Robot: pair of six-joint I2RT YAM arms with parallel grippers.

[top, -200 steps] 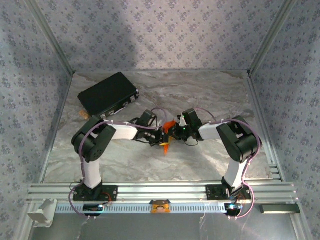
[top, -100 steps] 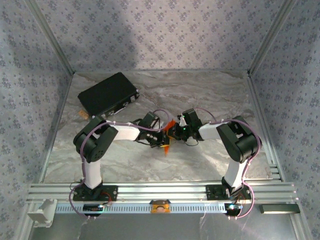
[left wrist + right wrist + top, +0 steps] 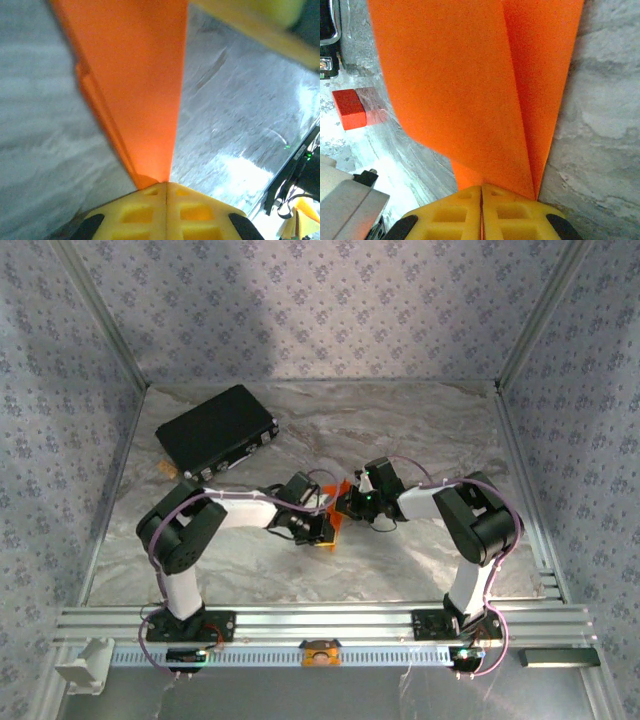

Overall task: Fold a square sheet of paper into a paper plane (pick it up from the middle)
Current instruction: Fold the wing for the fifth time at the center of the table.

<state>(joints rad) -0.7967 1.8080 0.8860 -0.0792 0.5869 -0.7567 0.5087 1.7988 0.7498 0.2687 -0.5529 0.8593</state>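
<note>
Back left on the table (image 3: 420, 430): a black case (image 3: 217, 429), with a red block (image 3: 349, 108) near its corner. At the table's middle, between both arms, the plane (image 3: 338, 498), folded orange with a centre crease. Pinches one end with the left gripper (image 3: 166, 186), yellow fingertips (image 3: 142, 212) pressed together on the fold. Pinches the other end with the right gripper (image 3: 481, 189), likewise closed tight on it, crease running up from the tips.

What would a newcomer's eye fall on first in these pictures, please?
The bright orange paper, folded along a crease, is pinched at the centre of the table by the left gripper and the right gripper. A black case lies far left, a small red block near it.
</note>
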